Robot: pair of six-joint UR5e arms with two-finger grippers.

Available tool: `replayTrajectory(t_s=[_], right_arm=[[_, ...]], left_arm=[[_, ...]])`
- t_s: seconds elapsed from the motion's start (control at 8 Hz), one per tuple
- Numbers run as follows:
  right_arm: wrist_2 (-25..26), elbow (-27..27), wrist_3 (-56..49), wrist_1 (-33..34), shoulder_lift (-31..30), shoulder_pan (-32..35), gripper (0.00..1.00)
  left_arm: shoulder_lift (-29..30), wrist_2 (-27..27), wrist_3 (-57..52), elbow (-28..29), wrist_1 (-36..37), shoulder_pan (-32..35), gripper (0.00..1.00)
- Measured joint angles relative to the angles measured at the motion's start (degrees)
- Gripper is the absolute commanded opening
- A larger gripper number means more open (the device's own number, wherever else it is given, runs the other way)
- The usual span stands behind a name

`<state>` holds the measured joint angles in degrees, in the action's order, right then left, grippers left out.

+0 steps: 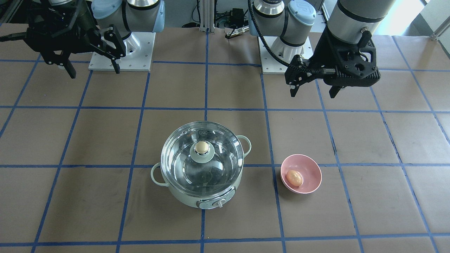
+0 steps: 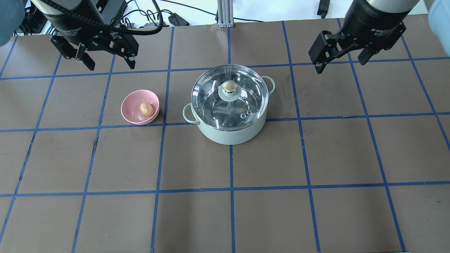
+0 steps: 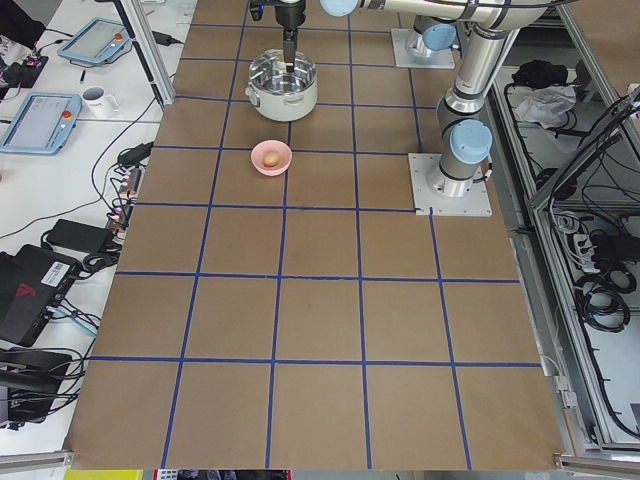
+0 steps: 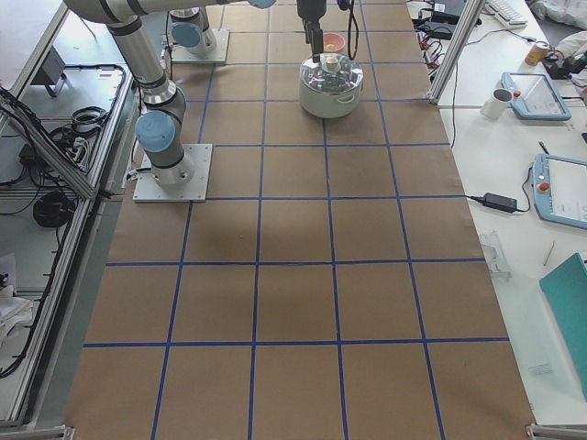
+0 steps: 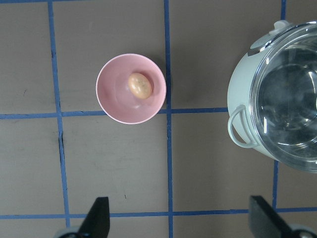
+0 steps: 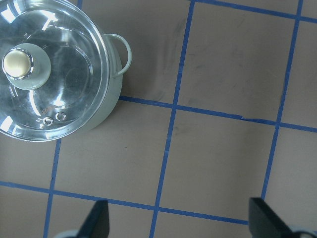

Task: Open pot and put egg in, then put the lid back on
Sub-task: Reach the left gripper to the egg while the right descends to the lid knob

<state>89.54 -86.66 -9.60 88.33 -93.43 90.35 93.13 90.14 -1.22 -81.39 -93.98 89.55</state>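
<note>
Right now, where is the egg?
In the overhead view the egg lies inside the pink bowl, left of the pot, on the robot's left side, nearer the left gripper.

One camera hangs behind the robot, over its shoulders, looking forward and down on the table (image 2: 316,158). Another faces it from across, tilted steeply down. Two stand far off at the table's ends, looking along it. Each wrist carries a camera aimed straight down, much nearer. All six catch the pot (image 2: 230,135). The left wrist's also takes in the pink bowl (image 5: 119,105).
</note>
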Motion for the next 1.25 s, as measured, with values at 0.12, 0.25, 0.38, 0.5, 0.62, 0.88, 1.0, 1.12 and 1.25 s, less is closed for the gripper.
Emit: replayTrajectory(t_s=[0.12, 0.25, 0.38, 0.5, 0.62, 0.88, 1.0, 1.12, 1.25], right_arm=[[0.0, 0.0, 0.0, 0.0, 0.0, 0.0, 1.00], [0.0, 0.0, 0.0, 0.0, 0.0, 0.0, 1.00], [0.0, 0.0, 0.1, 0.0, 0.0, 0.0, 1.00], [-0.1, 0.1, 0.9, 0.0, 0.1, 0.0, 1.00], [-0.4, 0.5, 3.4, 0.3, 0.6, 0.2, 1.00], [-0.9, 1.5, 11.5, 4.3, 4.5, 3.1, 1.00], [-1.0, 1.8, 15.6, 7.3, 6.9, 6.0, 1.00], [-0.9, 1.8, 20.6, 11.2, 9.9, 8.9, 1.00], [-0.6, 1.9, 24.6, 15.4, 13.1, 11.8, 1.00]], left_arm=[[0.0, 0.0, 0.0, 0.0, 0.0, 0.0, 1.00], [0.0, 0.0, 0.0, 0.0, -0.1, 0.0, 1.00], [0.1, 0.0, 0.0, -0.1, -0.1, -0.1, 1.00], [0.5, 0.0, -0.1, -0.1, -0.1, -0.3, 1.00], [1.6, 0.1, -0.5, -0.4, 0.0, -0.6, 1.00], [6.0, 0.3, -0.7, -3.6, 2.7, -1.0, 1.00], [8.6, 0.3, -1.0, -6.3, 7.4, -1.0, 1.00], [11.2, 0.4, -1.8, -9.0, 12.7, -1.1, 1.00], [13.7, 0.5, -2.4, -10.4, 16.1, -1.2, 1.00]])
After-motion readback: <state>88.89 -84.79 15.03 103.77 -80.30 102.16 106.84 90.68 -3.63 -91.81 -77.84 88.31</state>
